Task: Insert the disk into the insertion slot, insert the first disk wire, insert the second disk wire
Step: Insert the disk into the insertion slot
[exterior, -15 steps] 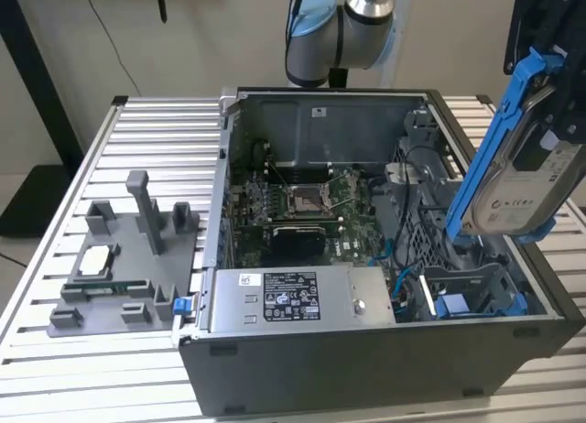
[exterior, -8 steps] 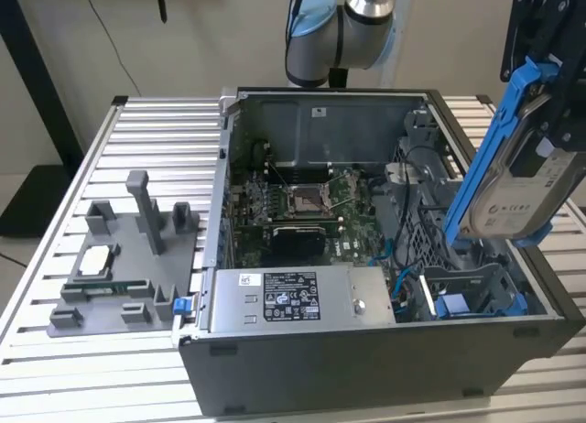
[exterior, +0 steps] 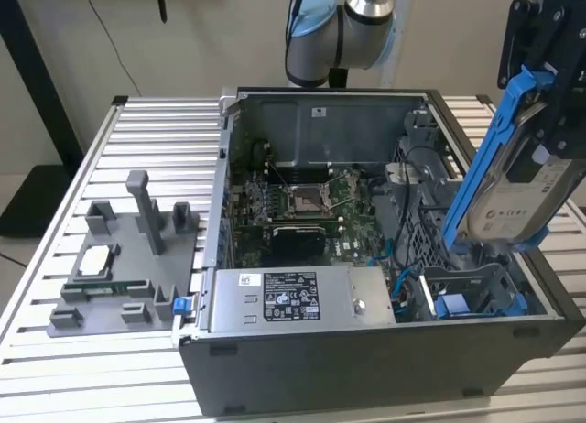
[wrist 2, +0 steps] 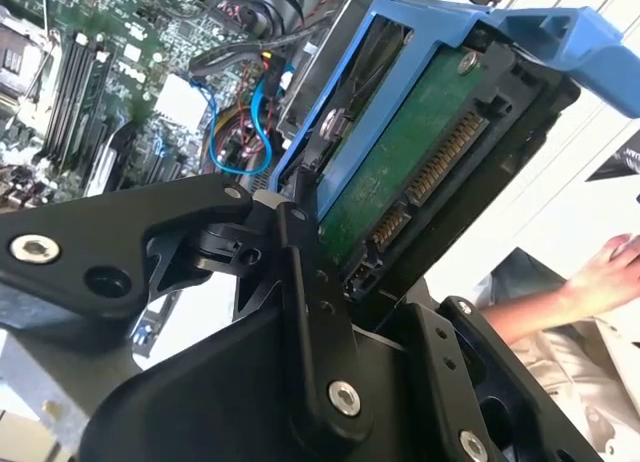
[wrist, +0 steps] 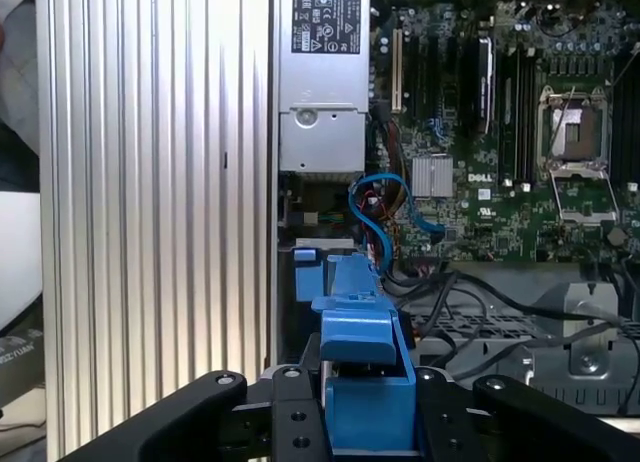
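The disk point(exterior: 515, 192), silver-grey with a white label in a bright blue carrier, hangs tilted and nearly on end above the computer case at the exterior view's right. My gripper point(exterior: 542, 121) is shut on its upper part. In the second wrist view the disk's green board point(wrist 2: 400, 172) and connectors face the camera, with a black finger point(wrist 2: 310, 282) pressed on the carrier's edge. In the first wrist view the blue carrier point(wrist: 365, 377) sits between the fingers. The insertion slot point(exterior: 472, 281), a grey drive cage, lies just under the disk's lower end. Blue wires point(exterior: 401, 278) curl loose beside the cage.
The open case holds a motherboard point(exterior: 302, 203) and a grey power-supply box point(exterior: 293, 297) along its near side. A grey fixture tray point(exterior: 119, 267) stands on the slatted table at the exterior view's left. A person's hand point(wrist 2: 610, 272) rests close by in the second wrist view.
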Motion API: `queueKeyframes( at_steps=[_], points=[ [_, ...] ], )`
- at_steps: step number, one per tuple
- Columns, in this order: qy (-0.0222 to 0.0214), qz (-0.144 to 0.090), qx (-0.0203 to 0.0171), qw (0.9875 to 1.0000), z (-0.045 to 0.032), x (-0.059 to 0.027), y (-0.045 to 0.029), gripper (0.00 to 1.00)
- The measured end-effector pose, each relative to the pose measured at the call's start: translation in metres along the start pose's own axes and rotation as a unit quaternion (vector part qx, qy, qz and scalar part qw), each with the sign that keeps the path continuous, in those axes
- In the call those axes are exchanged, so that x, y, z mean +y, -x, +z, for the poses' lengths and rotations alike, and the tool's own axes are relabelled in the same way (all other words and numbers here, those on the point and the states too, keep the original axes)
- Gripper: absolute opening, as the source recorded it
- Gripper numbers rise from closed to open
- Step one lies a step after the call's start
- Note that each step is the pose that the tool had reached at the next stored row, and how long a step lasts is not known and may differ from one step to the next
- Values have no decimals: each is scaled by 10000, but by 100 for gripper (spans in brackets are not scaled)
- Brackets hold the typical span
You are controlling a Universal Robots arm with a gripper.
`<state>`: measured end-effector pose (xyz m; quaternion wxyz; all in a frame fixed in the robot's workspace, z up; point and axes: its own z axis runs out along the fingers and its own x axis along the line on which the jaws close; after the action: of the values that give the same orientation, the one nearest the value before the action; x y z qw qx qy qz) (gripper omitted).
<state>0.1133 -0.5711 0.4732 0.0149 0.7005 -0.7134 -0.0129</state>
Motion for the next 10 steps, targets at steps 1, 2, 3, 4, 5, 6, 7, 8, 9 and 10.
queueKeyframes(
  at_steps=[1, 2, 3, 4, 5, 6, 7, 8, 9, 10],
  points=[
    [0, 0, 0, 10000, 6, 0, 0, 0],
    [0, 0, 0, 10000, 11, 0, 0, 0],
    [0, 0, 1, 10000, 16, -1, 0, 0],
    [0, 0, 1, 10000, 21, -1, 0, 0],
    [0, 0, 1, 10000, 26, -1, 1, 0],
    [0, 0, 0, 10000, 33, -1, 0, 0],
    [0, 0, 0, 10000, 37, -2, 0, 0],
    [0, 0, 0, 10000, 42, -2, 0, 0],
    [0, 0, 0, 10000, 46, -2, 0, 0],
    [0, 0, 0, 10000, 50, -2, 0, 0]
  ],
)
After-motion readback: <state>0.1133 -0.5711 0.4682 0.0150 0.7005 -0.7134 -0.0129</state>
